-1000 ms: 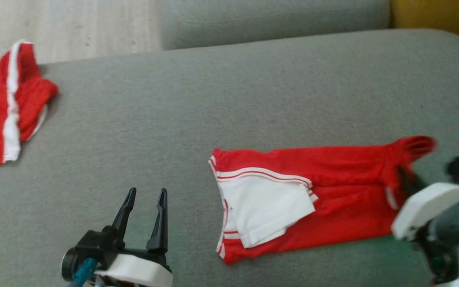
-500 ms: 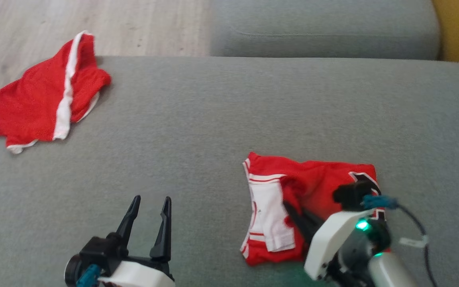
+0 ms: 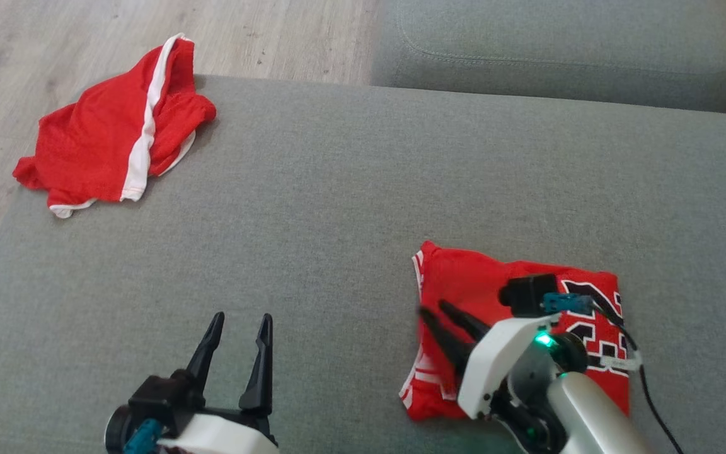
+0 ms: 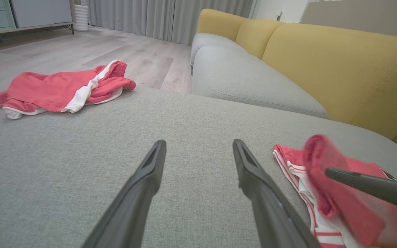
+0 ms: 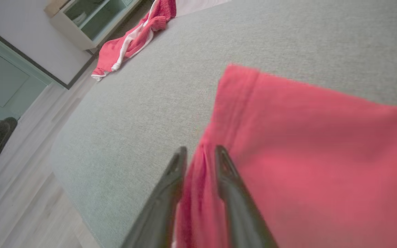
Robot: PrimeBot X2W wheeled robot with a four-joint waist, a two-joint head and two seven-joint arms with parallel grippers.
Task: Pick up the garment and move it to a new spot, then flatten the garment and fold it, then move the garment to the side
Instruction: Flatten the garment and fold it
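Observation:
The garment (image 3: 464,277), a red jersey with white trim and black print, lies folded over on the grey cushion (image 3: 338,189) at the lower right. My right gripper (image 3: 433,309) is at its left edge, jaws parted a little, with a fold of the red garment (image 5: 305,137) loose between the fingers (image 5: 226,179). In the left wrist view that raised fold of the garment (image 4: 322,162) is blurred against the right gripper's finger (image 4: 367,186). My left gripper (image 3: 240,318) stands open over bare cushion to the garment's left, fingers (image 4: 150,175) wide apart with nothing between them.
A second red garment with a white stripe (image 3: 111,132) lies crumpled at the cushion's far left corner, by the wooden floor (image 3: 54,38). Another grey seat cushion (image 3: 558,50) lies behind, with a yellow sofa back (image 4: 322,62) beyond it.
The right gripper carried the garment's right end leftward over the rest, folding it in half, and its jaws have parted. The head camera has shifted. The left gripper moved a little.

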